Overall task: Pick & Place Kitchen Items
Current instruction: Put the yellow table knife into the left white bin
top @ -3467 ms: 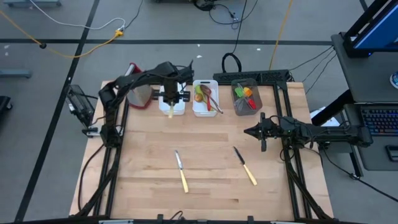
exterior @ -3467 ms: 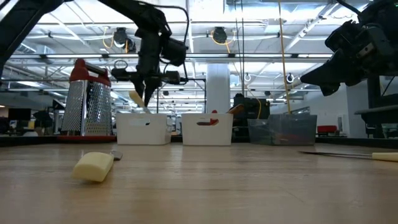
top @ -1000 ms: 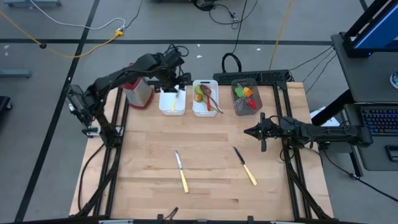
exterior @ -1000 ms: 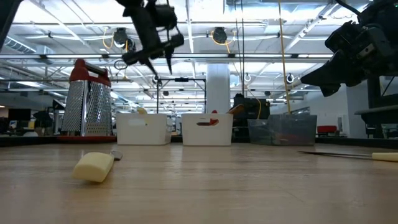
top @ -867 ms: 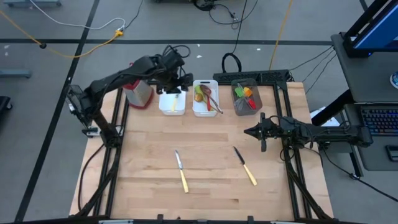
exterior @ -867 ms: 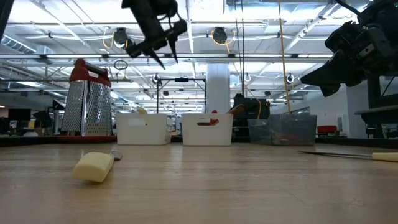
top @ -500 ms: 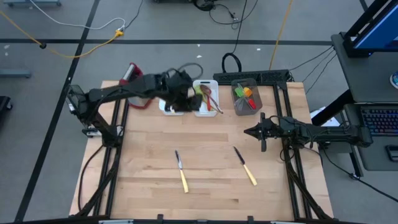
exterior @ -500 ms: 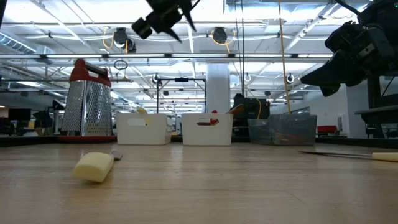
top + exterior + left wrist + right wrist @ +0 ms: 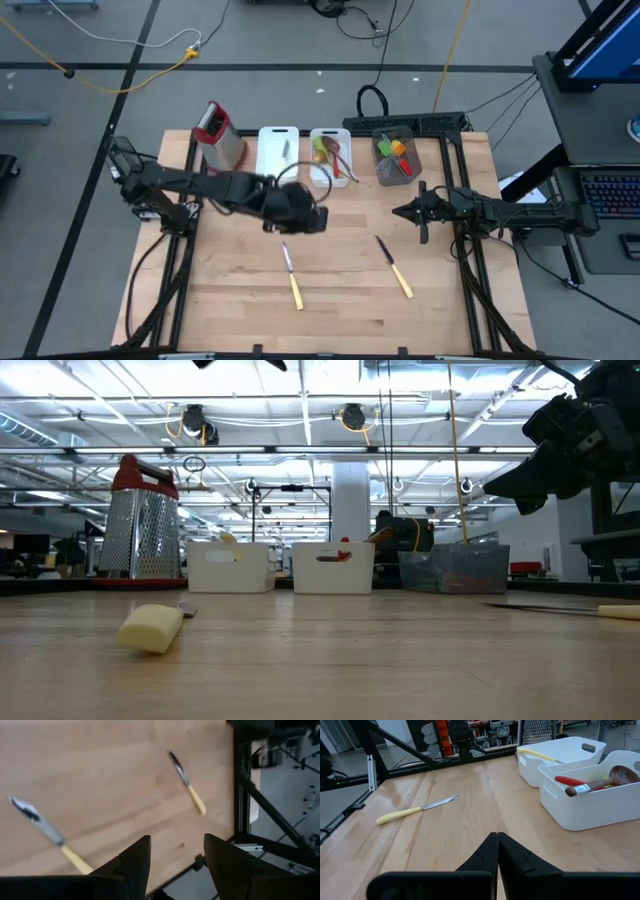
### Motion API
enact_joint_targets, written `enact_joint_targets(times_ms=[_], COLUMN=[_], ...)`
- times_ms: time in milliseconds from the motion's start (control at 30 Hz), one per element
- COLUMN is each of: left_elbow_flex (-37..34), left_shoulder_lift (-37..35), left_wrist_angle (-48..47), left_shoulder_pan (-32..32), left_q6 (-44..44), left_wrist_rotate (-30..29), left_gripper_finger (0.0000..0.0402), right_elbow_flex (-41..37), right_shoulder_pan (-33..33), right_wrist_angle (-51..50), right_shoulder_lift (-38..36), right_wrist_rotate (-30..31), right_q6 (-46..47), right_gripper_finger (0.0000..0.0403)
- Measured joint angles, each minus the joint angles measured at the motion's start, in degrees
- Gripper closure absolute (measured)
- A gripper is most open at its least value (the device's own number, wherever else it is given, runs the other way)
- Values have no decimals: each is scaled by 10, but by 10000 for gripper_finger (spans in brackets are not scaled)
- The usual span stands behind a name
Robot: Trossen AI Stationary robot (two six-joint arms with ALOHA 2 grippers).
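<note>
Hovering left pincer: the left pincer (image 9: pixel 300 219) is held above the table (image 9: pixel 240 300) near its middle, just at 12 o'clock of the left knife; its fingers (image 9: pixel 135 862) are spread apart and nothing is held between them.
Right pincer: the right pincer (image 9: pixel 400 212) is kept at 3 o'clock of the table's middle, above the surface; its fingers (image 9: pixel 490 852) are pressed together and empty.
Left knife: a cream-handled knife (image 9: pixel 291 274) is laid flat at 6 o'clock of the left pincer, blade toward 12 o'clock, handle toward 6 o'clock.
Right knife: a second cream-handled knife (image 9: pixel 394 267) is laid flat at 7 o'clock of the right pincer, well apart from the first.
Left tray: a white tray (image 9: pixel 262 160) is set at the 12 o'clock edge; a pale-handled utensil (image 9: pixel 540 755) is seen lying in it.
Middle tray: a white tray (image 9: pixel 345 135) just beside it is filled with a wooden spoon (image 9: pixel 600 780) and coloured utensils.
Grey tray: a grey tray (image 9: pixel 382 176) holds green, red and orange utensils (image 9: pixel 395 153).
Grater: a red-topped grater (image 9: pixel 218 135) is stood at 9 o'clock of the trays.
</note>
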Motion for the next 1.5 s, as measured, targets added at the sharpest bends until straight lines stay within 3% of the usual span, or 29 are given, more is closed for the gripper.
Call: enact_joint_targets(times_ms=[400, 567, 967, 1500], left_elbow_flex=[0, 0, 0, 0], left_shoulder_lift=[47, 84, 147, 198], left_wrist_angle=[-4, -9, -4, -19], left_shoulder_pan=[-105, -132, -170, -192], left_q6=[-192, -245, -312, -369], left_wrist_rotate=[-6, 36, 73, 70], left_gripper_finger=[216, 216, 215, 215], right_elbow_flex=[0, 0, 0, 0], right_shoulder_pan=[0, 0, 0, 0], right_wrist_angle=[-5, -9, -9, -13], right_shoulder_lift=[0, 0, 0, 0], right_wrist_rotate=[0, 0, 0, 0], right_q6=[0, 0, 0, 0], right_gripper_finger=[403, 403, 403, 403])
